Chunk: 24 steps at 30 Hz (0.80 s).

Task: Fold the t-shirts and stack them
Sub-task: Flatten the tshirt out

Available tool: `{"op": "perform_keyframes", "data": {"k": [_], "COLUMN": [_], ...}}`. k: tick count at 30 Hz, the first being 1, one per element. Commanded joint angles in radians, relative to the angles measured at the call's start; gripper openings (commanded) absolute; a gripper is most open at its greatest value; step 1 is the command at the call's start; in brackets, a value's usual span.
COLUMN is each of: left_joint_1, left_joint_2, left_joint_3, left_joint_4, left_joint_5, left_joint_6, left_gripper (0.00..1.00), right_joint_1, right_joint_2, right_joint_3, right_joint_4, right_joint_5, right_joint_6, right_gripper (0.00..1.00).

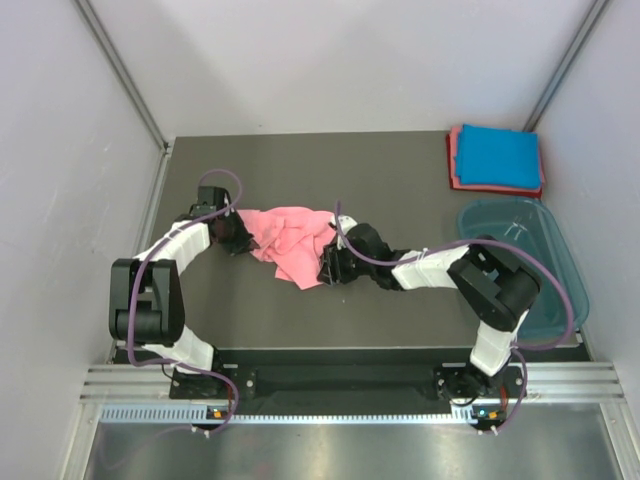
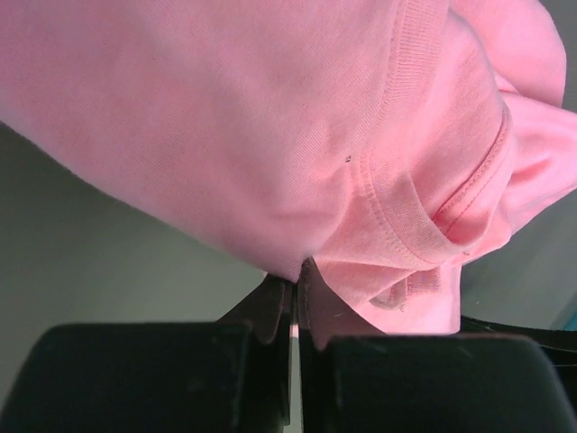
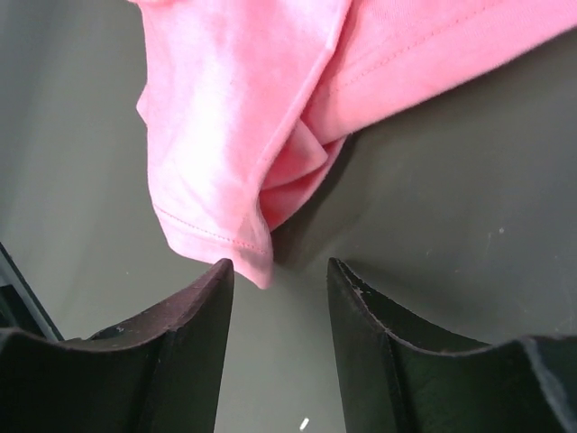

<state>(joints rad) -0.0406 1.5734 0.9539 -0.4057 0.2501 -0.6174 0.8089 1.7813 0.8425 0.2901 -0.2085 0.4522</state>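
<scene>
- Left arm stretched low over the tabletop (image 1: 330, 165); left end effector (image 2: 295, 293) clamped on the edge of the salmon-pink shirt (image 2: 225, 117).
- Right arm angled inward; right end effector (image 3: 279, 284) apart at the shirt's corner.

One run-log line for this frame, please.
stage: grasping crumpled pink t-shirt | left gripper: shut on its edge | right gripper: open at hem corner | folded stack: far right corner
</scene>
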Motion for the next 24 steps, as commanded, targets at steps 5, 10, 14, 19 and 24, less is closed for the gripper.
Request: {"op": "perform_keyframes", "data": {"k": [5, 10, 14, 19, 24], "left_joint_1": [-0.002, -0.002, -0.002, -0.016, -0.083], "left_joint_2": [-0.027, -0.029, -0.024, 0.034, 0.189], "left_joint_3": [0.039, 0.054, 0.071, 0.263, 0.660], "left_joint_4": [0.015, 0.019, 0.022, 0.045, 0.058], "left_joint_5": [0.002, 0.009, 0.011, 0.058, 0.147], "left_joint_6": [-0.002, -0.013, -0.019, -0.045, -0.116], "left_gripper": [0.00, 0.00, 0.00, 0.00, 0.00], "right_joint_1": [0.009, 0.007, 0.001, -0.118, -0.322], "right_joint_2": [0.059, 0.069, 0.035, -0.150, -0.304], "right_joint_3": [0.043, 0.041, 0.069, 0.174, 0.427], "right_joint_4": [0.104, 0.147, 0.065, -0.287, -0.673], "right_joint_5": [-0.048, -0.077, -0.069, 0.160, 0.354], "right_joint_6": [0.013, 0.019, 0.006, -0.055, -0.196], "right_gripper": [0.43, 0.31, 0.00, 0.00, 0.00]}}
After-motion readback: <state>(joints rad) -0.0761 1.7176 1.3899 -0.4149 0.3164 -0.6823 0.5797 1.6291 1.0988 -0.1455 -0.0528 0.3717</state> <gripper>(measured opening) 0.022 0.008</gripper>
